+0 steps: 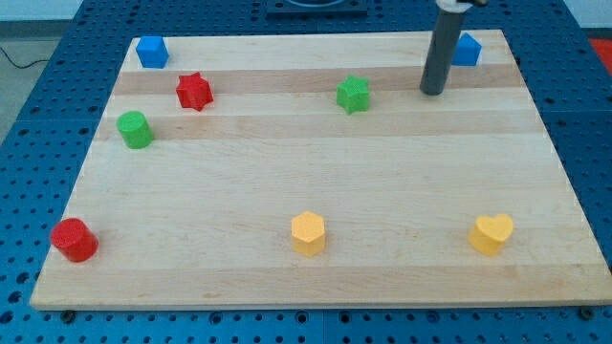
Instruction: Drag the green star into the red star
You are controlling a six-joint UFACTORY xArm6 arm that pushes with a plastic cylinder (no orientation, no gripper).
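Note:
The green star (353, 94) lies on the wooden board in the upper middle of the view. The red star (194, 92) lies to its left, in the upper left part, well apart from it. My tip (433, 92) rests on the board to the right of the green star, with a clear gap between them. The dark rod rises from it towards the view's top.
A green cylinder (135, 129) lies below-left of the red star. A blue block (152, 52) sits at the top left corner, another blue block (467, 50) behind the rod. A red cylinder (74, 239), a yellow hexagon (308, 232) and a yellow heart (491, 233) lie along the bottom.

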